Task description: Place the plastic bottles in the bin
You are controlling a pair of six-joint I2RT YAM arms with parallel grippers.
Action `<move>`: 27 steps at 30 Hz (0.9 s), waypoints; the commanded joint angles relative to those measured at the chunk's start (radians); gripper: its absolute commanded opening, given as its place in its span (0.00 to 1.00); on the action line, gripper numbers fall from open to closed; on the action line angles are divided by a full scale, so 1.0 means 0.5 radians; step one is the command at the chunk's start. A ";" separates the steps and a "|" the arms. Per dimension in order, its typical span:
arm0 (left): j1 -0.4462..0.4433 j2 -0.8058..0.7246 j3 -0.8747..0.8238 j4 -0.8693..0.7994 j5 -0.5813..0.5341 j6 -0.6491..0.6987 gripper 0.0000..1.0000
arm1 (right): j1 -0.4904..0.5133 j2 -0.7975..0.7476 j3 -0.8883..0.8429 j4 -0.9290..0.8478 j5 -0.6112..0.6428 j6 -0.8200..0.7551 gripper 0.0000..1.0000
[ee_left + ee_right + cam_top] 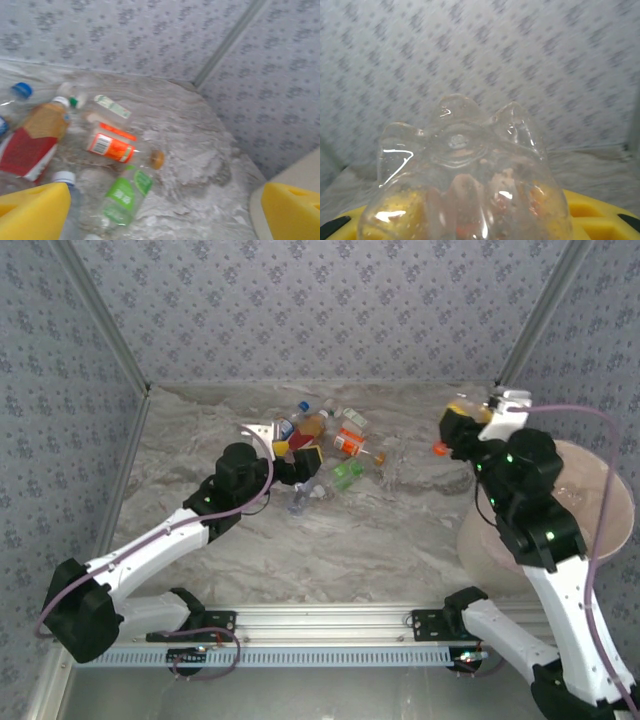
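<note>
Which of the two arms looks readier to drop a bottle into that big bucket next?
Right. The right gripper is shut on a clear bottle, close beside the bin. The left gripper hangs open and empty over the plastic bottles, far from the bin.

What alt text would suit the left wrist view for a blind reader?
Plastic bottles lie scattered on a marbled table, with red, orange and green labels. The left gripper hangs open above them, yellow fingers at the bottom corners.
</note>
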 commanded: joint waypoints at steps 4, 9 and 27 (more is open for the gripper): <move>-0.012 0.012 -0.011 -0.097 -0.272 -0.052 0.98 | -0.033 -0.139 -0.007 -0.151 0.798 -0.273 0.47; -0.008 0.058 -0.005 -0.151 -0.353 -0.109 0.98 | -0.215 -0.131 -0.103 -0.228 0.956 -0.296 0.46; 0.175 0.131 0.100 -0.697 -0.510 -0.387 0.98 | -0.595 -0.158 -0.002 -1.450 0.905 0.093 0.46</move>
